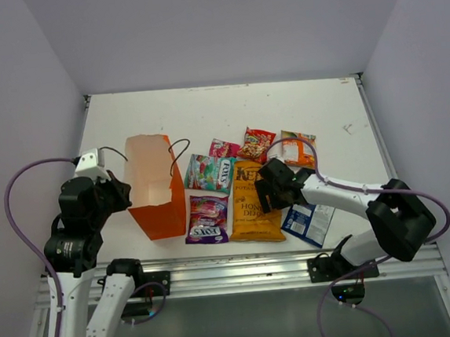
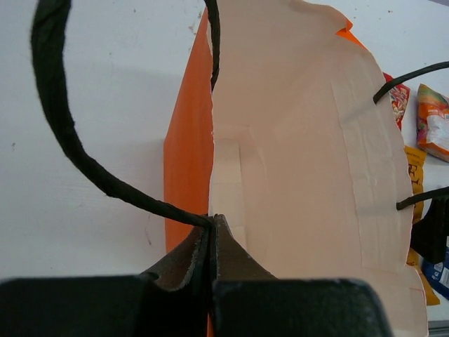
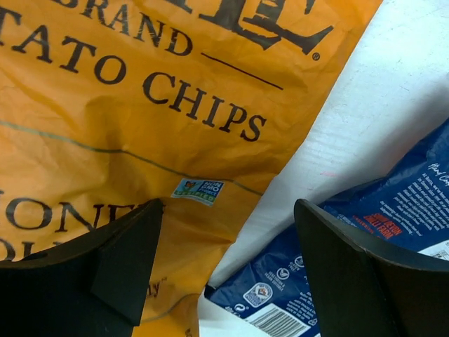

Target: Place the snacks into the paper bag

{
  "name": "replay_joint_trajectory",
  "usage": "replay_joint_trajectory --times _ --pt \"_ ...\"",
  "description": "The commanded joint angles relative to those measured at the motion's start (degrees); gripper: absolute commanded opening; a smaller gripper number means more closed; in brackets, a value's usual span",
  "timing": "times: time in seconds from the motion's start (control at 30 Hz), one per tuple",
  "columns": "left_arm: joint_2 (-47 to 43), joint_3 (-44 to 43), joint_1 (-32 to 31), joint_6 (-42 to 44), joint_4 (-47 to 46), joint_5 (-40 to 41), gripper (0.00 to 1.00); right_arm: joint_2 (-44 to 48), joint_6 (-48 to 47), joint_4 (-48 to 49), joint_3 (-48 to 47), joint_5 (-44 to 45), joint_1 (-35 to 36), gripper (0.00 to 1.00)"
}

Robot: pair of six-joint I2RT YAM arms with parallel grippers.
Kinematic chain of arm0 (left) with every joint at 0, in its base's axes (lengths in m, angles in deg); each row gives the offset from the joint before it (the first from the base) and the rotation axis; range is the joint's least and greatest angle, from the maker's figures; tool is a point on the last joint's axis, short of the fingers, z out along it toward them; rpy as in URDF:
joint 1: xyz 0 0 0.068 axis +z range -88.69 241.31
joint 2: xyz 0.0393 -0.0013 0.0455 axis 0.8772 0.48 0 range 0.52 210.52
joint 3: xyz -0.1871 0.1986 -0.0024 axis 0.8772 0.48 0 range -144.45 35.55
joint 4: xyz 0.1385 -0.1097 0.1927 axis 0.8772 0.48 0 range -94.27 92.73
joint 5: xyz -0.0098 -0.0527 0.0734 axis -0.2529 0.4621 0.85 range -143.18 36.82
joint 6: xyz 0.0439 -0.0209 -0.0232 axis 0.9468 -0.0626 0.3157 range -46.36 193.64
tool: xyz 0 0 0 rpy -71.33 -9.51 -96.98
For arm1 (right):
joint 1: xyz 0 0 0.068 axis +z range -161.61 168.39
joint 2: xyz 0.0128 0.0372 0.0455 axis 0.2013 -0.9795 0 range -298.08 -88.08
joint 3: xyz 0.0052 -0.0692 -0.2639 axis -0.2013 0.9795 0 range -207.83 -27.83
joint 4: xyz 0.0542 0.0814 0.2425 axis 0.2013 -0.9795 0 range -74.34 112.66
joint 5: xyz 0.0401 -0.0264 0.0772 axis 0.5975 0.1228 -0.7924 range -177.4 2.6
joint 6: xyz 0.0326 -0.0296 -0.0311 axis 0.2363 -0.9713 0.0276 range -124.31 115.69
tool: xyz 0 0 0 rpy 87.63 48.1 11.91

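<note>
While pinching bag rim in left fingers, lining open right fingers astride chips edge for first pick; next lower, close

I count seven snack packets on the worktop. There is one large orange-yellow chip bag and one blue-white packet. Two are Fox's packets, a teal Fox's packet and a purple Fox's packet. Three are small: one pink packet, one red packet and one orange packet. There is one paper bag, with two dark cord handles, the near handle and the far handle. I have two arms, each with two fingers: my left fingers and my right fingers.
</note>
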Motion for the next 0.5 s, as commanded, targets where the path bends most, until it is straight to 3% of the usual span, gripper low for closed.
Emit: replay_joint_trajectory --times 0.0,0.2,0.27,0.33,0.37,0.4,0.47 --pt "-0.7 0.3 -0.6 0.8 -2.1 -1.2 0.00 -1.2 2.1 3.6 1.4 3.3 0.1 0.81" --pt "-1.0 0.4 -0.8 0.8 -2.0 -0.9 0.00 -4.0 0.3 12.7 5.9 -7.8 0.0 0.77" --pt "-1.1 0.4 -0.9 0.8 -2.0 -0.9 0.00 -5.5 0.0 12.6 4.8 -9.3 0.0 0.63" --pt "-1.2 0.2 -0.9 0.8 -1.9 -0.8 0.00 -8.3 -0.2 12.1 3.6 -11.0 0.0 0.38" --pt "-1.3 0.1 -0.9 0.9 -1.8 -0.5 0.00 -9.3 -0.1 11.6 3.4 -11.4 0.1 0.13" --pt "-1.4 0.1 -0.9 1.0 -1.7 -0.3 0.00 -10.2 -0.1 11.3 3.1 -11.7 0.0 0.04" --pt "-1.6 -0.2 -0.9 1.1 -1.4 0.2 0.00 -11.3 -0.3 11.0 2.4 -11.8 0.1 0.00"
